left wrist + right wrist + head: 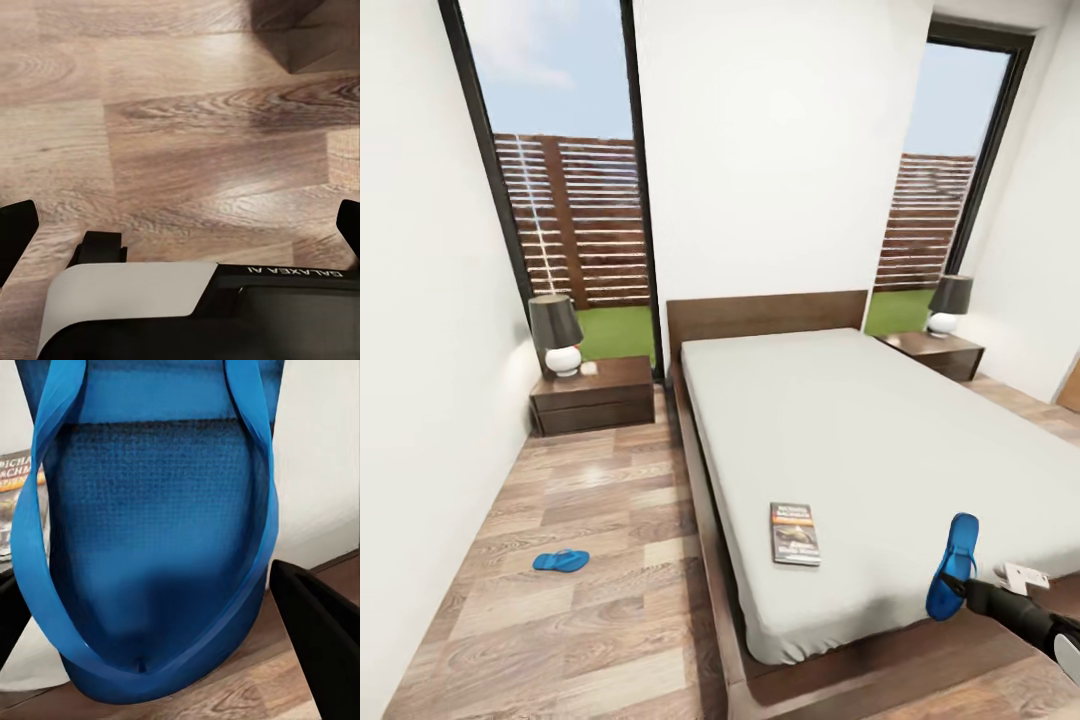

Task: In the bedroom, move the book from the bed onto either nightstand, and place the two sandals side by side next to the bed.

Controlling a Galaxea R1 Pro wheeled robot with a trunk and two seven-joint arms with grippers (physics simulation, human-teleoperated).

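From the foot of the bed (880, 420), I see the right gripper (963, 588) clamped on 1 blue sandal (952, 566), held upright above the mattress corner; in the right wrist view its sole and straps (150, 547) sit between the dark fingers (322, 637). The other sandal (561, 561) lies flat on the plank floor (580, 640) on the left side of the bed, well apart from the frame. The book (795, 533) rests on the mattress near the foot end, untouched. The left gripper (180, 225) hangs over bare floor with its fingers spread and nothing between them. To do this step well, I would say the held sandal should be carried round to the floor beside the lying one, lowered until the sole is flat, and turned to point the same way before release, so the pair ends up parallel and just beside the frame. Letting go while it hangs on edge would likely tip it askew. Either nightstand (592, 395) can take the book afterwards.
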